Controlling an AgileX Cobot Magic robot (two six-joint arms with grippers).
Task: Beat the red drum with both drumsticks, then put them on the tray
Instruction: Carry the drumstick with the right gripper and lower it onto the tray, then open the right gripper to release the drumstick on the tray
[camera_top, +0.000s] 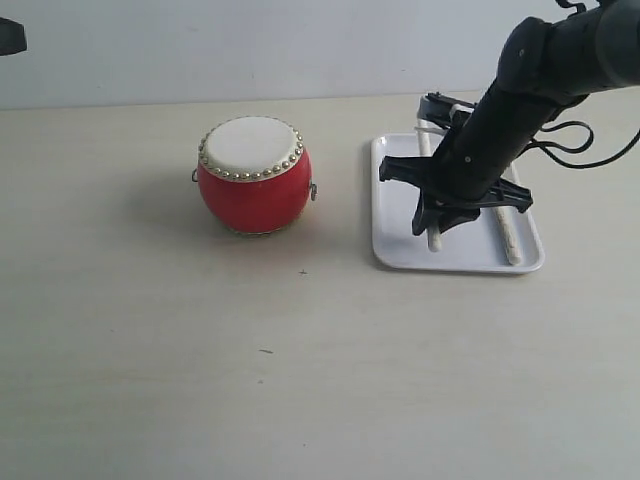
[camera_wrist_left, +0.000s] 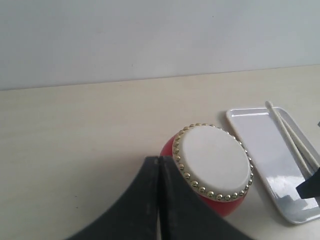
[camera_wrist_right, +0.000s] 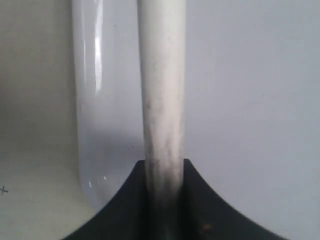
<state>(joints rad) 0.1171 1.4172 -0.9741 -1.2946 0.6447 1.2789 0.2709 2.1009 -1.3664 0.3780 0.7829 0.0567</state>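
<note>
The right gripper (camera_top: 438, 218) is clamping one drumstick (camera_wrist_right: 161, 100) low over the tray (camera_top: 470, 252), with the stick running lengthwise along the half nearer the drum, just inside that long rim. Whether the stick is already touching the tray floor cannot be told. The second drumstick (camera_top: 510, 238) is lying on the tray's other half, roughly parallel to the first and apart from it. The step in hand is judged to be the laying-down of the last stick. The next move is calling for a small release of the jaws and a straight lift, so that nothing is dragging the stick across the rim. The left gripper (camera_wrist_left: 159, 200) is hanging closed and empty on the drum's side of the table (camera_top: 300, 380). The red drum (camera_top: 253, 190) is standing upright, well apart from the tray, leaving open room around both.
</note>
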